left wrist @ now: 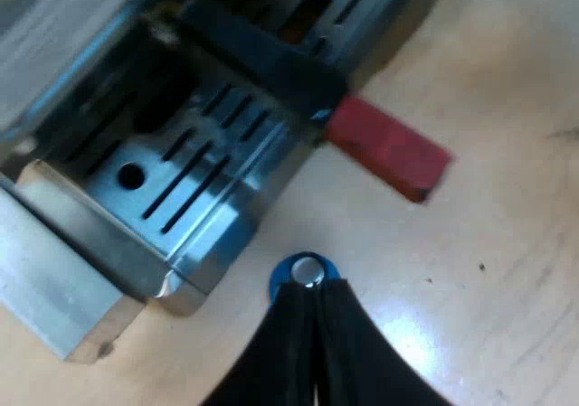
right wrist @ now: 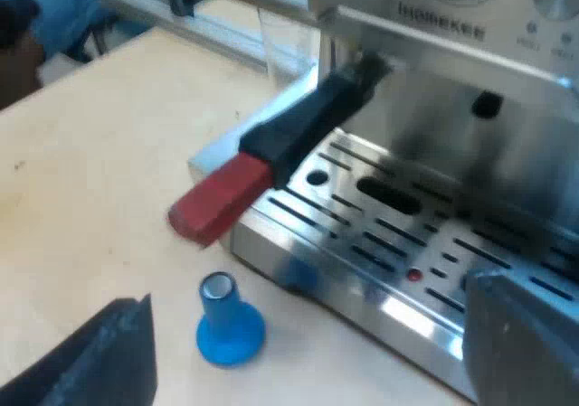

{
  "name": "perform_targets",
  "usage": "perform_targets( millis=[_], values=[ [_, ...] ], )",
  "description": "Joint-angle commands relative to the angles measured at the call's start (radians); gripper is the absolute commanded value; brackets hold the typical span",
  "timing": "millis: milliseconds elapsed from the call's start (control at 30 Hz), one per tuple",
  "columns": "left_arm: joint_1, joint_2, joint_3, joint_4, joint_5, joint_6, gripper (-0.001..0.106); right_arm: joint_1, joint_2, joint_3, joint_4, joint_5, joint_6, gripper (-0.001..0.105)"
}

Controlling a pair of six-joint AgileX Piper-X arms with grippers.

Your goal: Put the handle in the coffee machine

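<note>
The holder's dark handle (left wrist: pixel 262 58) reaches out from the espresso machine's front over the drip tray (left wrist: pixel 181 175), and its red end (left wrist: pixel 389 148) sticks out past the tray's edge above the table. In the right wrist view the handle (right wrist: pixel 312 121) runs up under the machine's head and ends in the red tip (right wrist: pixel 217 198). My left gripper (left wrist: pixel 314 287) is shut, its tips just above the blue tamper (left wrist: pixel 306 270) that stands on the table by the tray's corner. My right gripper (right wrist: pixel 308 352) is open wide, facing the machine's front, with the tamper (right wrist: pixel 226 320) between its fingers' reach, untouched.
The machine's steel body (right wrist: pixel 434 26) and slotted drip tray (right wrist: pixel 389 234) take up the space ahead of the right gripper. A clear glass (right wrist: pixel 288 44) stands beside the machine. Light wooden tabletop (left wrist: pixel 488 270) lies around the tamper.
</note>
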Motion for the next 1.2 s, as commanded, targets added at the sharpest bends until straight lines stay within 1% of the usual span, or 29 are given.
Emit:
perform_targets(
  millis=[33,133,267,300,333,367,400,433,567,667,700,733,833,900,1033,1067,1133,1200],
  values=[
    [0.053,-0.005,-0.008,0.001,0.045,-0.008,0.009,-0.093,-0.004,-0.057,0.081,-0.071,-0.007,0.071],
    [0.076,-0.012,-0.008,0.001,0.064,-0.009,0.026,-0.134,-0.004,-0.071,0.106,-0.082,-0.007,0.071],
    [0.087,-0.016,-0.008,0.001,0.064,-0.009,0.039,-0.194,-0.004,-0.095,0.134,-0.123,-0.007,0.071],
    [0.087,-0.016,-0.008,0.001,0.064,-0.009,0.039,-0.194,-0.004,-0.095,0.134,-0.123,-0.007,0.071],
    [0.098,-0.036,-0.008,0.001,0.066,-0.009,0.056,-0.236,-0.004,-0.109,0.155,-0.137,-0.009,0.071],
    [0.098,-0.036,-0.008,0.001,0.066,-0.009,0.056,-0.24,-0.004,-0.112,0.16,-0.139,-0.011,0.071],
    [0.098,-0.053,-0.008,0.001,0.055,-0.009,0.057,-0.292,-0.004,-0.129,0.196,-0.157,-0.017,0.071],
    [0.098,-0.068,-0.008,-0.008,0.053,-0.009,0.06,-0.379,-0.004,-0.149,0.255,-0.198,-0.017,0.071],
    [0.098,-0.078,-0.026,-0.01,0.042,-0.012,0.063,-0.469,-0.004,-0.168,0.297,-0.247,-0.017,0.071],
    [0.098,-0.078,-0.05,-0.015,-0.037,-0.058,0.069,-0.544,-0.004,-0.186,0.326,-0.288,-0.017,0.071],
    [0.098,-0.078,-0.058,-0.028,-0.078,-0.084,0.072,-0.568,-0.004,-0.193,0.336,-0.296,-0.017,0.071],
    [0.098,-0.078,-0.063,-0.046,-0.108,-0.095,0.075,-0.595,-0.004,-0.202,0.351,-0.299,-0.026,0.071],
    [0.098,-0.078,-0.075,-0.071,-0.128,-0.12,0.081,-0.648,-0.004,-0.224,0.382,-0.311,-0.068,0.071],
    [0.098,-0.078,-0.076,-0.087,-0.131,-0.13,0.082,-0.677,-0.004,-0.237,0.396,-0.326,-0.068,0.071],
    [0.098,-0.078,-0.076,-0.093,-0.136,-0.13,0.082,-0.797,-0.004,-0.256,0.426,-0.38,-0.068,0.071],
    [0.098,-0.078,-0.076,-0.093,-0.145,-0.132,0.082,-0.815,-0.004,-0.255,0.426,-0.394,-0.068,0.071],
    [0.098,-0.078,-0.076,-0.093,-0.193,-0.146,0.082,-0.883,-0.004,-0.255,0.426,-0.442,-0.068,0.071],
    [0.108,-0.078,-0.076,-0.089,-0.208,-0.148,0.082,-0.937,-0.004,-0.255,0.426,-0.46,-0.068,0.071]
  ],
)
